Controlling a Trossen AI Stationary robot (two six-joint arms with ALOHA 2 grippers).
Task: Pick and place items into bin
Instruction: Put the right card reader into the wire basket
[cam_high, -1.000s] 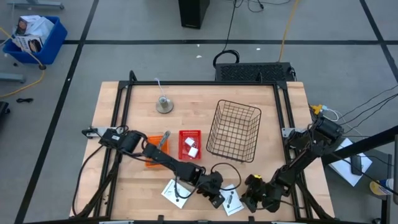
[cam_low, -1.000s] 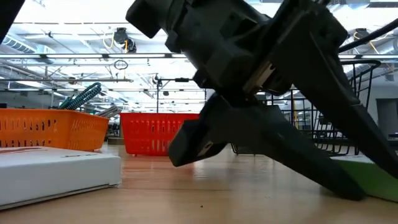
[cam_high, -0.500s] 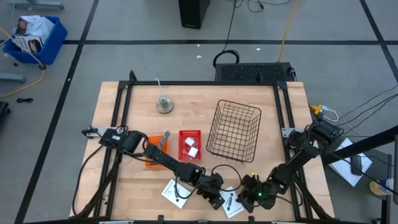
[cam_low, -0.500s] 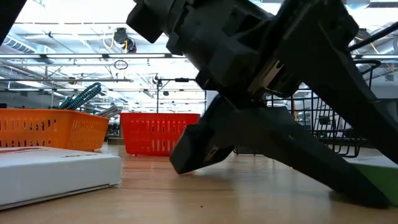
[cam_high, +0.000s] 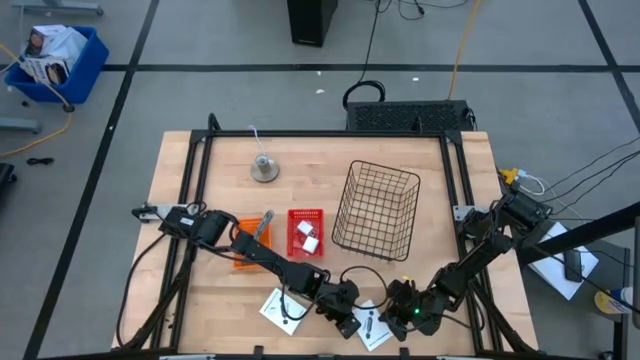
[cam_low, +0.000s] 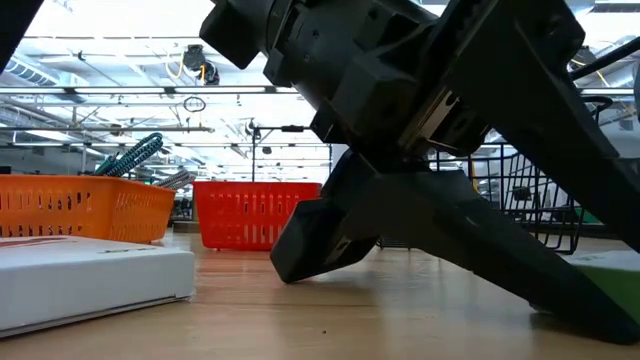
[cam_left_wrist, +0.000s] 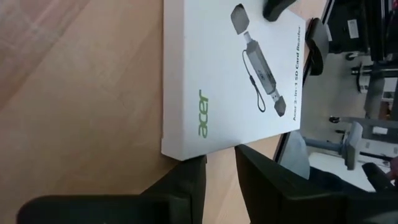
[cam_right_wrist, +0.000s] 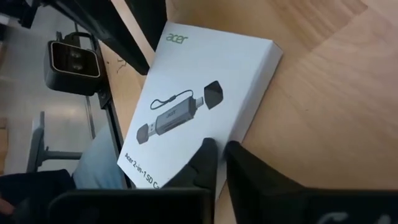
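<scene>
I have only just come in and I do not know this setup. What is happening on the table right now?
Both arms work at the near edge of the table. The left gripper and the right gripper both sit at opposite edges of the same white box, which lies flat; neither has lifted it. The wire basket stands further back.

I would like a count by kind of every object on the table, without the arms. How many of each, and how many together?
Baskets: 3 (black wire, red, orange)
White boxes: 2
Small white blocks: 2
Hand tools: 1 (teal-handled)
Metal bell: 1
Total: 9
</scene>
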